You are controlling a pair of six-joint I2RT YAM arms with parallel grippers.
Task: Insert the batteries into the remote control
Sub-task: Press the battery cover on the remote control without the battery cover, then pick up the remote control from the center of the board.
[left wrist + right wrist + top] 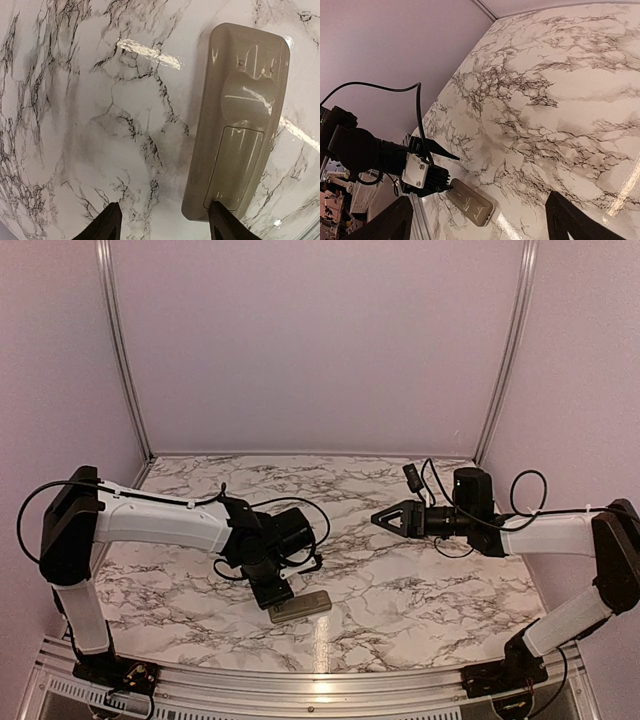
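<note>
1. One remote control (300,606) lies flat, greyish-tan back up, on the marble table (430,590), at the near edge, left of centre. No batteries show in any view.
2. Left gripper (165,225) stands over the remote's end, jaws spread, holding nothing; whether it touches the casing cannot be told.
3. Right gripper (386,518) hangs spread and empty, well apart to the right.
4. Judgement: light, rigid, glossy plastic, likely to skid on the polished marble. Grip across the long side edges, clear of the battery door (235,167) outlined on the back.
</note>
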